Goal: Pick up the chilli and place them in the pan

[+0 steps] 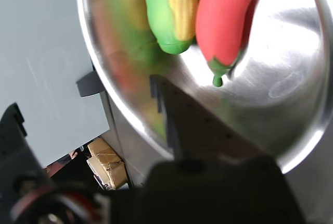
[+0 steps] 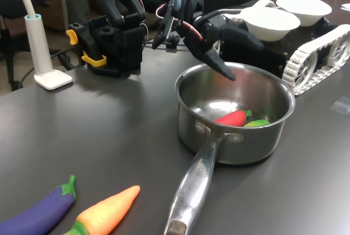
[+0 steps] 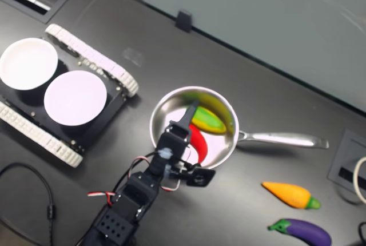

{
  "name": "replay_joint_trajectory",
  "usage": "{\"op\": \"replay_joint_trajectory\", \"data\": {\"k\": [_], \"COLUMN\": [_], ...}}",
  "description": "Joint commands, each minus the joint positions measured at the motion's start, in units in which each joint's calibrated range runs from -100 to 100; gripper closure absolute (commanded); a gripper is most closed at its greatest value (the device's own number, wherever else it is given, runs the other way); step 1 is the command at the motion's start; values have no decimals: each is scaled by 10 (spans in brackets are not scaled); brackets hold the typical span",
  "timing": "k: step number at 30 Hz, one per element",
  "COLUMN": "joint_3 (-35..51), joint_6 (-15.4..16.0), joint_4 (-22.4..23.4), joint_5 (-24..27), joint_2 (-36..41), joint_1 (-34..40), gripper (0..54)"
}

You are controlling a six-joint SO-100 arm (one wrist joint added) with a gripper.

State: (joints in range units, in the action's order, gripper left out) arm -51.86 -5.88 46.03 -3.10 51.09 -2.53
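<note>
Presently, left to right in the first exterior view: eggplant (image 2: 34, 215) and carrot (image 2: 104, 213) on the table (image 2: 98, 136), untouched. Pan (image 2: 232, 117), handle toward the camera; chilli (image 2: 231, 118) lies on its floor beside a corn toy (image 2: 257, 122). Gripper (image 2: 221, 54) hangs over the far rim, jaws nearly wide open and holding nothing. White bowls (image 2: 270, 23) behind. Step in hand, judged: withdrawal. Done well, the arm lifts straight up, avoiding the rim.
</note>
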Motion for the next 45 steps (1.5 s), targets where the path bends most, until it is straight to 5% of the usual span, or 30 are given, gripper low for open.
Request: {"op": "replay_joint_trajectory", "data": {"k": [1, 6, 14, 19, 28, 45], "joint_3": [26, 46, 63, 76, 72, 39], "joint_6": [-4, -4, -3, -1, 18, 26], "joint_4": [8, 31, 101, 137, 201, 279], "joint_5": [5, 6, 4, 13, 7, -16], "joint_2": [61, 99, 194, 233, 325, 392], "joint_1": [-9, -10, -5, 17, 23, 48], "gripper": [186, 225, 392, 388, 458, 536]}}
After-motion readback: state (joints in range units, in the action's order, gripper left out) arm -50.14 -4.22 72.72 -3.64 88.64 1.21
